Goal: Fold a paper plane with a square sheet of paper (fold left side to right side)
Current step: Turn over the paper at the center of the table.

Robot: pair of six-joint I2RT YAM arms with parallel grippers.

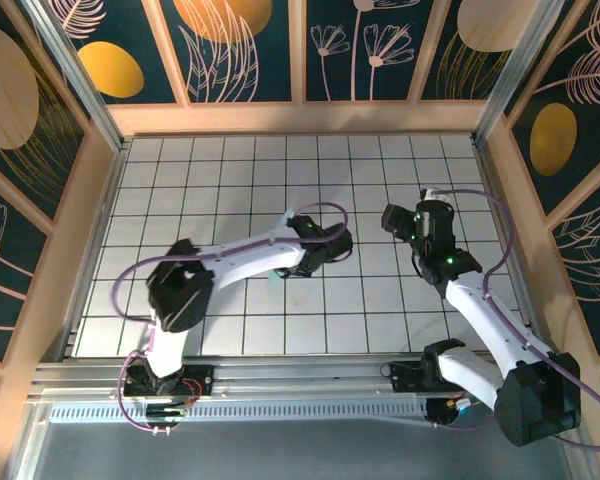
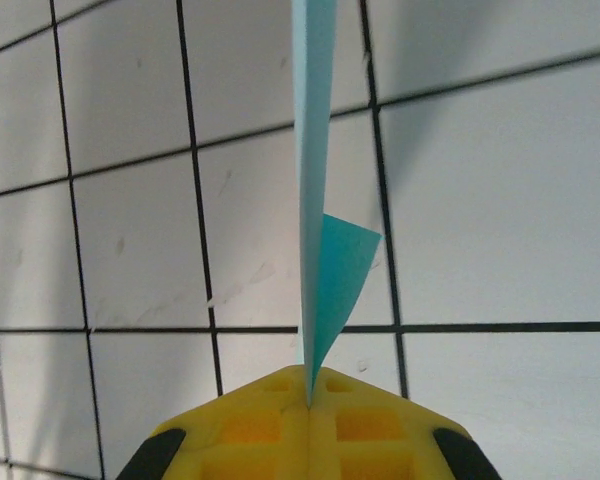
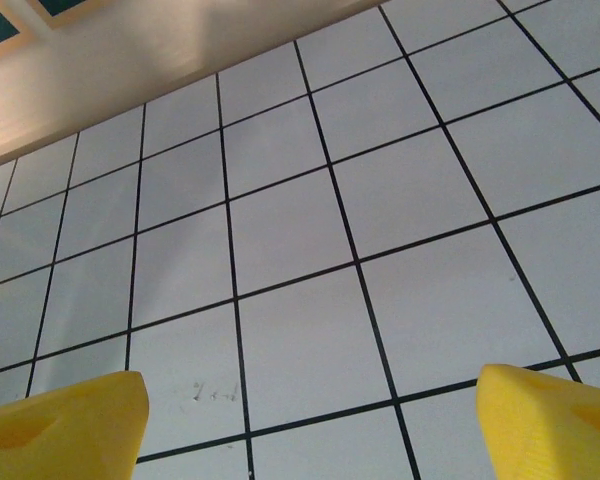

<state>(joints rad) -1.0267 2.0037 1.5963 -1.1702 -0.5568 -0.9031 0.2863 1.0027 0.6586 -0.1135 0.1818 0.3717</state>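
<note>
The sheet of paper (image 2: pixel 312 150) is light cyan, folded narrow and seen edge-on, with a darker triangular flap (image 2: pixel 342 268) hanging off its right side. My left gripper (image 2: pixel 308 385) is shut on its near tip, the yellow pads pressed together around it. From above, the left gripper (image 1: pixel 318 250) sits over the middle of the table, and a corner of the paper (image 1: pixel 273 277) peeks out below the forearm. My right gripper (image 3: pixel 310 430) hangs open over bare tiles, its yellow fingertips (image 3: pixel 65 420) wide apart with nothing between them. It is to the right of the left one (image 1: pixel 398 220).
The white gridded table (image 1: pixel 230 170) is walled by wooden panels (image 1: pixel 300 118) at the back and on both sides. The right arm (image 1: pixel 480 320) slants up from its base at the near right. The left arm's elbow (image 1: pixel 180 285) juts out at the near left.
</note>
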